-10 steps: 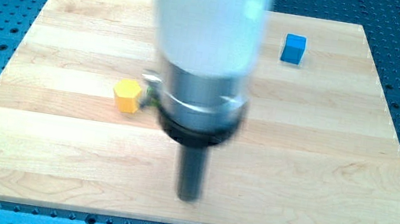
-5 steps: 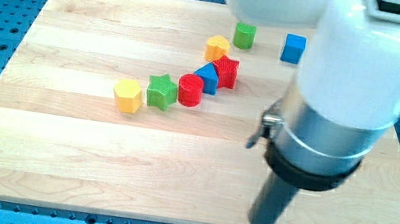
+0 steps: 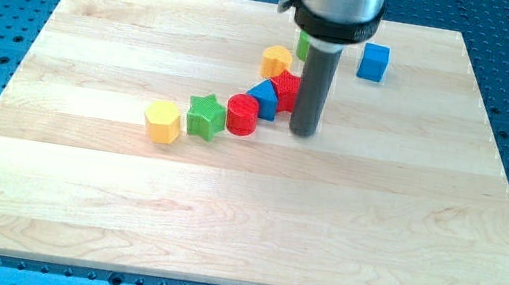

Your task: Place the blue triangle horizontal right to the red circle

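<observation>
The blue triangle (image 3: 264,98) lies on the wooden board, touching the red circle (image 3: 242,114) at the circle's upper right. A red star (image 3: 285,91) sits against the triangle's upper right side. My tip (image 3: 303,133) rests on the board just right of the red star and blue triangle, slightly below them, close to the star but apart from the triangle. The rod rises straight up from there and hides part of a green block.
A green star (image 3: 205,115) sits left of the red circle and a yellow hexagon (image 3: 164,121) left of that. A yellow block (image 3: 276,62) lies above the triangle. A green block (image 3: 303,46) is partly hidden behind the rod. A blue cube (image 3: 374,61) is at upper right.
The arm has swung from the board's lower part up to the row of blocks; my tip now stands beside the red star. The blocks have not moved.
</observation>
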Robot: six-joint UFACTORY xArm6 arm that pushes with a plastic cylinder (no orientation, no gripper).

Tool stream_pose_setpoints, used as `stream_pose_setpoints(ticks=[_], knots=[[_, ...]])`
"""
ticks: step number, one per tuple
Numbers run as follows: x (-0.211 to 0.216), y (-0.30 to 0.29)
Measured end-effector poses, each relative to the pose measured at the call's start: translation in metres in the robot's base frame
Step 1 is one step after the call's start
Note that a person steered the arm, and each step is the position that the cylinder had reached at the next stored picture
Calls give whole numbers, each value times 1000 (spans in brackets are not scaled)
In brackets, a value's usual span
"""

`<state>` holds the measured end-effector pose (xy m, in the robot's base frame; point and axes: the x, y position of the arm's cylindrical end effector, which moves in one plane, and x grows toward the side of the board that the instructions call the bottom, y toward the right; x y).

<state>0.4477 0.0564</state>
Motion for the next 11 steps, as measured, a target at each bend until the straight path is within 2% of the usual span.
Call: stream_pose_setpoints(ticks=[1,2,3,4,5,6,8,10,11], knots=[[65,-21],[140,-129],[146,-290],[78,-361],[3,-353],[-56,-306],[-64,-144],[-70,-78],[-49,-23]])
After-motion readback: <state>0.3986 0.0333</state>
